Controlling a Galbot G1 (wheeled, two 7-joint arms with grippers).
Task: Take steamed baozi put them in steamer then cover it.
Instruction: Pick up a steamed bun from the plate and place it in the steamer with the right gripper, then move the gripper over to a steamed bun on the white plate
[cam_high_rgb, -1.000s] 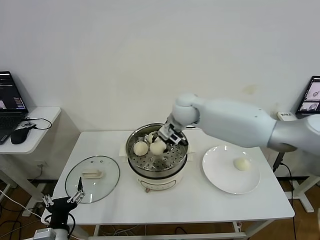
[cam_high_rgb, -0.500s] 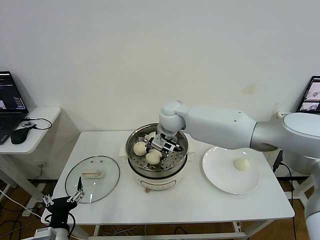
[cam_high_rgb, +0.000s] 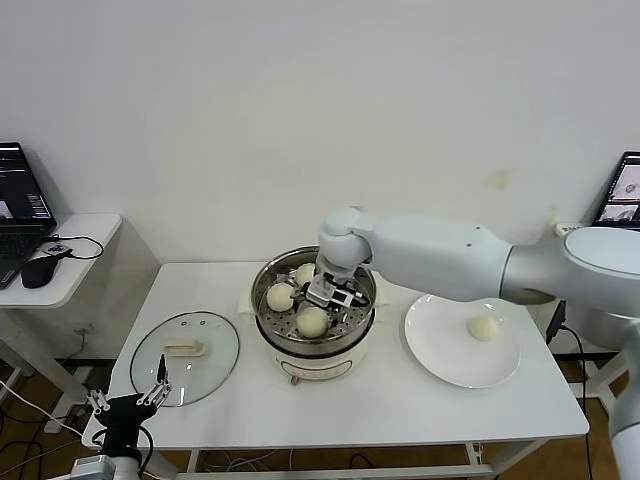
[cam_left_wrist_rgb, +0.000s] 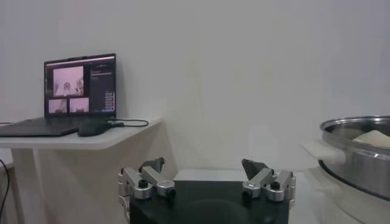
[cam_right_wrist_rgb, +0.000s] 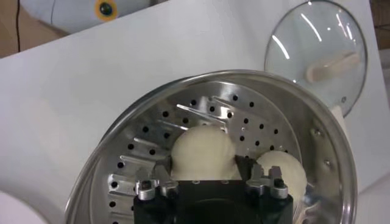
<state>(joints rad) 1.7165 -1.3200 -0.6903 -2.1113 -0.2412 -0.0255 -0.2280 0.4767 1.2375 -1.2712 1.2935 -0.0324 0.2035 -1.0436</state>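
Observation:
The steel steamer (cam_high_rgb: 346, 336) stands mid-table with three steamed baozi on its perforated tray (cam_right_wrist_rgb: 146, 137). My right gripper (cam_high_rgb: 323, 302) reaches into it, open, its fingers either side of the front baozi (cam_right_wrist_rgb: 202, 151), which rests on the tray. A second baozi (cam_right_wrist_rgb: 281, 170) lies beside it and the third (cam_high_rgb: 305, 272) sits at the back. One more baozi (cam_high_rgb: 484, 328) lies on the white plate (cam_high_rgb: 450, 352). The glass cover (cam_high_rgb: 185, 357) lies flat on the table to the left. My left gripper (cam_high_rgb: 128, 402) is parked open above the table's front left corner.
A side table (cam_high_rgb: 70, 270) with a laptop, mouse and cable stands at the far left. A screen shows at the right edge (cam_high_rgb: 625, 190). Bare table runs along the front, before the steamer and plate.
My right gripper lowered a baozi into the front of the steamer and opened its fingers; the bun now rests on the tray. The left arm has not moved.

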